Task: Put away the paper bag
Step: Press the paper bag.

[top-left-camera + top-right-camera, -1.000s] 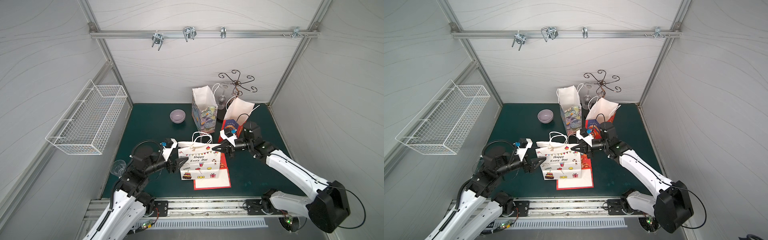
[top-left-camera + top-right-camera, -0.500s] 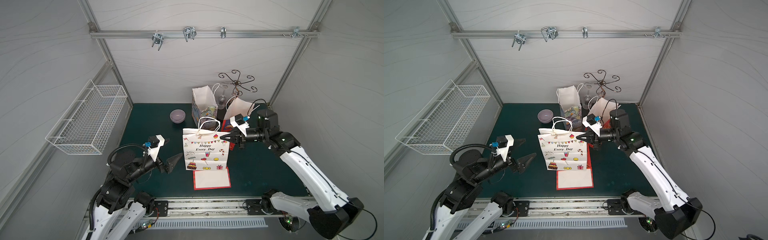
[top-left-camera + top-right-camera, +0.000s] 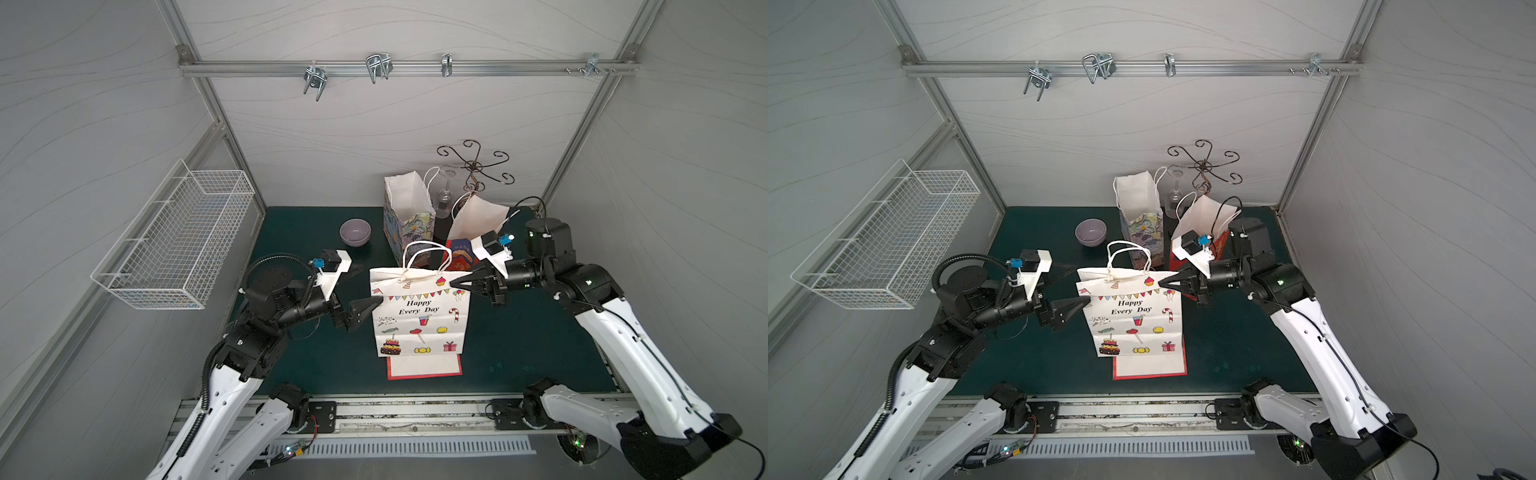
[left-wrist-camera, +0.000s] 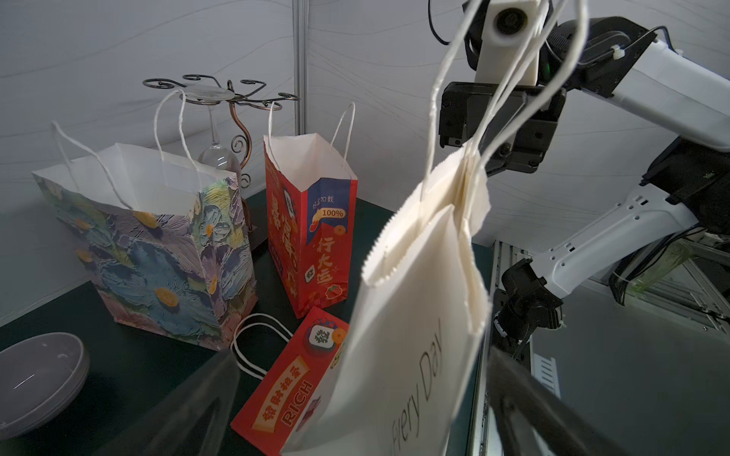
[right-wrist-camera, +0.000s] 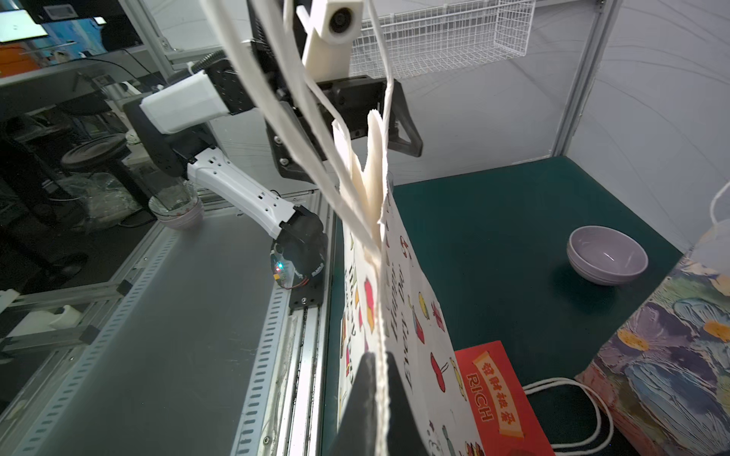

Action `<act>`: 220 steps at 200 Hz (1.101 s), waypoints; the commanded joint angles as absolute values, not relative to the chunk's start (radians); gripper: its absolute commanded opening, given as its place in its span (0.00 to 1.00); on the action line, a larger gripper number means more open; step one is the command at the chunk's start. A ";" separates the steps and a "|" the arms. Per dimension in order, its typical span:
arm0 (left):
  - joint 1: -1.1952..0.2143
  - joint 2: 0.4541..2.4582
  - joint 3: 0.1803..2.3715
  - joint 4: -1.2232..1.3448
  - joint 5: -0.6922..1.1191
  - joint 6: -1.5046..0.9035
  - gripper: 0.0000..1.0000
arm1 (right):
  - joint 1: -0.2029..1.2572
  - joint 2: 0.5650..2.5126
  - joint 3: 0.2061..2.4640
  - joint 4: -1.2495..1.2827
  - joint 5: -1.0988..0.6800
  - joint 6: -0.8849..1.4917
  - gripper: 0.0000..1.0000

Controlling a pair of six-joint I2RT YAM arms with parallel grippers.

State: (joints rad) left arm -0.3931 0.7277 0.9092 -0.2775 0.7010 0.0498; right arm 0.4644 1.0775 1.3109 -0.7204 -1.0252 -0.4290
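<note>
White paper bag with coloured "Happy Every Day" print (image 3: 419, 316): was already held upright over the dark green tabletop (image 3: 311, 357) a second ago, now hangs upright over the middle of it. Held at the top right corner by the right pincer (image 3: 455, 283), clamped shut on the serrated rim. Twisted white handles stand free above the rim. Bottom edge over a flat red paper bag (image 3: 424, 368); cannot tell whether clear of it.

Left pincer (image 3: 363, 289): let go within the last second, now spread fully wide, empty, just beside the bag's left edge. Contact cannot be confirmed.

Judgement: pick-up done; stowing still to come. Looks ready for a second grip or a spreading of the mouth.

Surroundings: upright floral paper bag (image 3: 409, 220) and upright red paper bag (image 3: 461, 253) close behind, with a scrolled metal stand (image 3: 473, 166) further back. Lilac bowl (image 3: 355, 232) behind left. White wire basket (image 3: 174, 241) on the left wall, metal hooks (image 3: 378, 68) on the overhead rail. Risk: swinging bag catching the upright bags behind.
</note>
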 commanded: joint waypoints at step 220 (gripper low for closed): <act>-0.390 0.851 0.867 0.327 0.980 -0.400 0.00 | 0.413 1.085 1.188 -0.333 -1.274 -0.061 0.34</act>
State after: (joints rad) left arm -0.3927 0.8444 0.8650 0.1715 0.9539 -0.2848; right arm 0.4118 1.0958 1.2144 -0.5323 -1.2057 -0.2237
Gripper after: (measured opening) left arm 0.044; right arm 0.468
